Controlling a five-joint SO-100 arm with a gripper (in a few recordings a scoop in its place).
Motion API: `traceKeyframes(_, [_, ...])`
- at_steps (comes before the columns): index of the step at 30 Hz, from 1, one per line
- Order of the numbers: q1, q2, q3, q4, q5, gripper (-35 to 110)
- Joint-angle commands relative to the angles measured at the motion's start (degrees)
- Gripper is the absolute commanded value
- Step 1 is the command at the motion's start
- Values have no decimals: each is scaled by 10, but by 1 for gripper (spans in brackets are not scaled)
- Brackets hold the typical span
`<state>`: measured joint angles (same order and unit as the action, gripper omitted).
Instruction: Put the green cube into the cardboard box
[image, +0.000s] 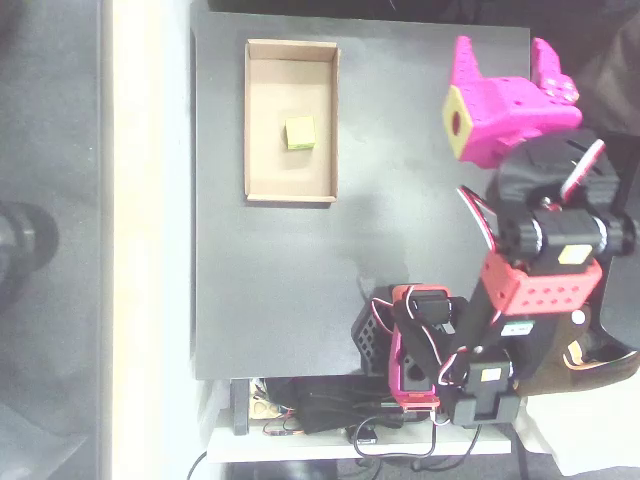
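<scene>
Green cube sat loose on the cardboard box floor, so I judged it delivered. My gripper, far right, gripped nothing; its fingers were parted.

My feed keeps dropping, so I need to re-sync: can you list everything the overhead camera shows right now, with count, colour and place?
green cube: one, lime yellow-green, lying on the floor of the cardboard box, near its middle.
cardboard box: one, tan walls with a lighter beige floor, upper left part of the mat.
mat: one, dark grey, covering the middle of the picture.
cables and electronics: a dark cluster, at the bottom edge below the mat.
arm: one, black and red, at the right side, base at lower right.
end effector: one, magenta with a yellow-green square face, upper right, away from the box; it is part open.
</scene>
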<state>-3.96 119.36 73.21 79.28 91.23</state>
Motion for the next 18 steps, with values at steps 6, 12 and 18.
traceKeyframes(6, [49,43,-7,7,62,32])
traceKeyframes(12, [49,91,-6,7,62,32])
traceKeyframes(18, [47,153,47,7,62,32])
